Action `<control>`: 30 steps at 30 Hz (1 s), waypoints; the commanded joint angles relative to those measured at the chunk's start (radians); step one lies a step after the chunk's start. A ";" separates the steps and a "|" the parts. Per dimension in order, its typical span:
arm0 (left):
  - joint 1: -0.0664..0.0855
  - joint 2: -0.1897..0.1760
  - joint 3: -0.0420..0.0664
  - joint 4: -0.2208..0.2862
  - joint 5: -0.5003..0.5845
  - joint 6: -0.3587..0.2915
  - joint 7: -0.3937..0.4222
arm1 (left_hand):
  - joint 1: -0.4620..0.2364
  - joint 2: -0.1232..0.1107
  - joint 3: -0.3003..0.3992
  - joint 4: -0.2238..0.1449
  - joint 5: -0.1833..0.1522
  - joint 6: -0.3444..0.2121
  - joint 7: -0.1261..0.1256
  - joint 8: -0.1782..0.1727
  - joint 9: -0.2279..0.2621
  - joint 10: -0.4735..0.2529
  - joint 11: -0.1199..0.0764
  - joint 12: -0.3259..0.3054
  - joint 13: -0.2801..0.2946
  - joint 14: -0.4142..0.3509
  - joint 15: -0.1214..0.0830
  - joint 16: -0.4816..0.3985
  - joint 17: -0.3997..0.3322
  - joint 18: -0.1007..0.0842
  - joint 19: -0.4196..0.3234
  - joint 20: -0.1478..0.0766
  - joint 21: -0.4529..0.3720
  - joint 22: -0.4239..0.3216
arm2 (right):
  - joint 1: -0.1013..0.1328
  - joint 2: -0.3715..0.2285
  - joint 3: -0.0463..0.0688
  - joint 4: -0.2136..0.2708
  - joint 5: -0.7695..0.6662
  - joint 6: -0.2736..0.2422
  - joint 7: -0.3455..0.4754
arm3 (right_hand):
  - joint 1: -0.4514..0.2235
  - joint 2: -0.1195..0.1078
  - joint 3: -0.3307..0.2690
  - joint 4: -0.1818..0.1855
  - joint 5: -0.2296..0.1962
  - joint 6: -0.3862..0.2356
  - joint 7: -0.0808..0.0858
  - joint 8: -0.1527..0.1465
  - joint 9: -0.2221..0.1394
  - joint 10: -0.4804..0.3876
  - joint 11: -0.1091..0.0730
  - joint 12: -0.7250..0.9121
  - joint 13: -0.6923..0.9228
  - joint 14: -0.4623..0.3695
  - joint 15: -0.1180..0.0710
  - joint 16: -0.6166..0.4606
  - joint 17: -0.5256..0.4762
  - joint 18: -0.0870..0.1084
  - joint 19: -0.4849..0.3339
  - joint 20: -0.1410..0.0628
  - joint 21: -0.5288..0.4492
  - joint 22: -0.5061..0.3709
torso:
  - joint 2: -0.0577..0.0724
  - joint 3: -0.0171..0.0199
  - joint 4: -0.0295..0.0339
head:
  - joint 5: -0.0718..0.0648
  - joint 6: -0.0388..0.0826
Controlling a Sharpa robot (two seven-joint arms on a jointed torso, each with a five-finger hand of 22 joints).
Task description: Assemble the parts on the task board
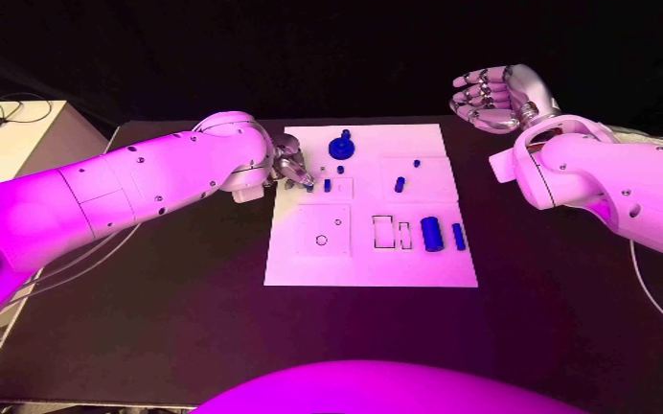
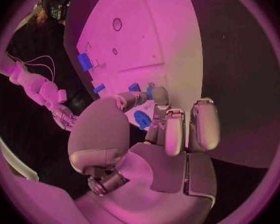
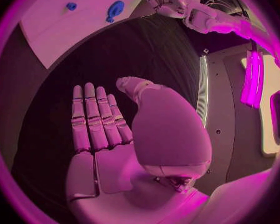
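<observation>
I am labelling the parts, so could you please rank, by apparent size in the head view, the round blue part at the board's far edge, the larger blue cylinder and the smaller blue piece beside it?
1. Round blue part.
2. Larger blue cylinder, close to the first; ranking unsure.
3. Smaller blue piece.

task board (image 1: 373,265): white, with thin dark outlines of rectangles and a small circle drawn on it
parts (image 1: 432,233): blue, all of them, from the round one near the board's far edge to the bars by its right edge
table (image 1: 553,309): black
left hand (image 1: 290,170): silver
right hand (image 1: 491,98): silver
arms (image 1: 125,194): white
</observation>
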 commanded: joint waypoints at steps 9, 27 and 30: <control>-0.005 -0.003 0.000 0.004 -0.008 0.033 0.000 | -0.001 0.006 0.214 -0.220 0.007 0.010 -0.001 0.006 0.000 0.006 -0.002 0.005 -0.001 0.086 -0.009 0.004 0.203 -0.019 0.007 0.001 0.003 0.018 | -0.001 0.001 0.000 -0.002 0.001 0.013 0.013 | -0.010 0.002 -0.001 -0.008 0.003 -0.008 0.052 -0.004 -0.001 -0.007 0.001 -0.006 -0.002 -0.006 0.003 -0.005 -0.003 0.005 -0.002 0.003 -0.003 -0.003 | -0.001 0.0004 -0.0007 | 0.001 -0.003; -0.005 -0.002 0.005 0.008 0.008 0.030 0.002 | -0.002 0.006 0.215 -0.221 0.009 0.010 -0.001 0.006 0.000 0.007 -0.003 0.004 -0.003 0.086 -0.009 0.004 0.204 -0.020 0.008 0.001 0.004 0.020 | -0.001 0.004 0.000 -0.006 0.001 0.014 0.007 | -0.012 0.003 -0.004 -0.009 0.003 -0.008 0.055 -0.006 -0.003 -0.009 0.004 -0.008 -0.002 -0.008 0.005 -0.009 -0.008 0.005 -0.004 0.005 -0.004 -0.010 | 0.000 0.0008 0.0005 | 0.001 -0.007; -0.005 -0.002 0.005 0.007 0.008 0.030 0.002 | -0.002 0.006 0.215 -0.221 0.009 0.010 -0.001 0.006 0.000 0.007 -0.003 0.004 -0.003 0.086 -0.009 0.004 0.204 -0.020 0.008 0.001 0.004 0.020 | -0.002 0.005 0.000 -0.007 0.001 0.014 0.007 | -0.012 0.003 -0.005 -0.009 0.003 -0.008 0.056 -0.006 -0.003 -0.010 0.004 -0.008 -0.002 -0.008 0.005 -0.009 -0.008 0.005 -0.005 0.005 -0.004 -0.011 | -0.001 0.0009 0.0002 | 0.001 -0.008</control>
